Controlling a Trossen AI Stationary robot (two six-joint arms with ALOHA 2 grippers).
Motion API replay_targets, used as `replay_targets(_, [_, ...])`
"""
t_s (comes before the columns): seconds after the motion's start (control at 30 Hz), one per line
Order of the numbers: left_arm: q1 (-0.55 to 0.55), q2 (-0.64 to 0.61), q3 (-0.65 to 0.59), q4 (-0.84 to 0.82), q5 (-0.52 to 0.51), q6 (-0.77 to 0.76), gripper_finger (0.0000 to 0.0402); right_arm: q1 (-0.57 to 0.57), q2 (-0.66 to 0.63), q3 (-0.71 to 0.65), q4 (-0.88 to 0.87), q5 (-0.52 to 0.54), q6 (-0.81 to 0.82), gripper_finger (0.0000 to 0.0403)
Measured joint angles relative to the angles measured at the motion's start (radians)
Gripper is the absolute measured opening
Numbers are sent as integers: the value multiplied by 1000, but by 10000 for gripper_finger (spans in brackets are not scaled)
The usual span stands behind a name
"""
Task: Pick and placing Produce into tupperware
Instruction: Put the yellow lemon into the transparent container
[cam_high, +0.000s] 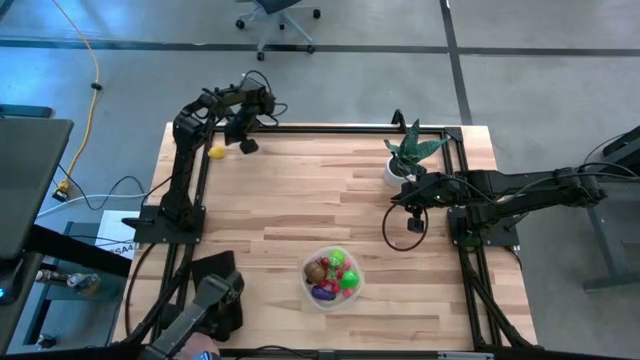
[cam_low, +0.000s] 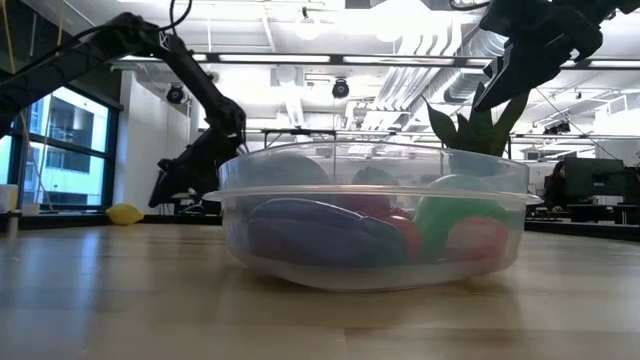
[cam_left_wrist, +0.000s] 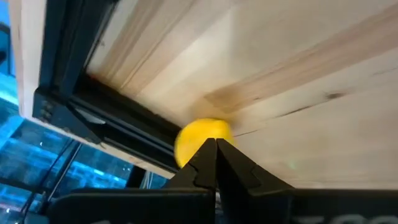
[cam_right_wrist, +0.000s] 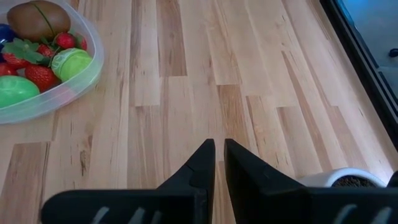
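Observe the wooden worktop: pale planks with visible grain, bordered by a dark metal frame along its edges. The central area of the planks is open.

Locate the tupperware near the front edge, slightly right of centre. It is a clear, round, shallow plastic bowl with a rolled rim. Inside it you see produce: a brown oval piece, red strawberries, two bright green rounded pieces and a purple piece, packed against one another.

One yellow piece lies outside the bowl, on the planks at the far left corner, just beside the frame rail. It is smooth and rounded.

The left gripper hangs just above that yellow piece with its jaws pressed together, holding nothing.

The right gripper hovers over bare planks right of centre, well apart from the bowl. Its jaws stand almost together with a narrow slit between them, holding nothing. A spiky green plant in a white pot stands near it, close to the far right edge.
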Motion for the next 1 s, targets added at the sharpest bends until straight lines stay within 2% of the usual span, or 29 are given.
replay_targets(0.13, [-4,1,-2,0,1,-30,0,-2,0,0,-14,0,0,26])
replay_targets(0.3, [-2,1,-9,0,91,-85,0,-25,-10,0,-30,-1,0,26])
replay_targets(0.43, [-2,-4,-10,1,49,-104,0,-58,-46,0,-54,0,0,26])
replay_targets(0.67, [4,-13,-2,0,54,-121,0,-88,-80,1,-58,3,0,26])
replay_targets(1.0, [3,-71,-22,1,86,-321,0,-114,-121,1,-87,7,3,26])
